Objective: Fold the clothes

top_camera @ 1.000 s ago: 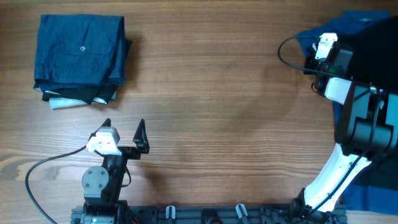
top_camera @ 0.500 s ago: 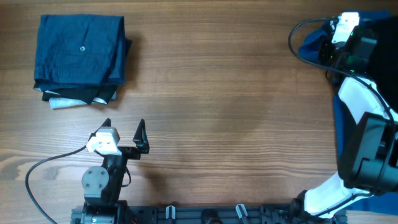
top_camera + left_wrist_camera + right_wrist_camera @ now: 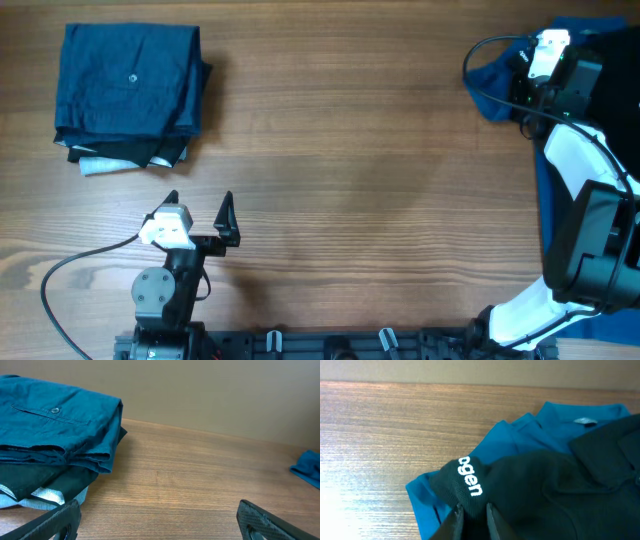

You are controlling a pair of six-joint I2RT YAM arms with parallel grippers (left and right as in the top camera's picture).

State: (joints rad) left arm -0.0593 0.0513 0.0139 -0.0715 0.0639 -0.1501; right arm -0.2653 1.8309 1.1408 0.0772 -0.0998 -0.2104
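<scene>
Black fabric is at the just-opening jaws of my right gripper: a fold of the black shirt, with white letters reading "ogen" just above my fingertips. A blue garment lies under and beside it. My left gripper stands spread wide, holding nothing, near the folded stack, blue over black, showing one small button. Brown wood-grain table; plain beige wall behind.

Left arm and right arm seem black-and-white, trailing black cables.
</scene>
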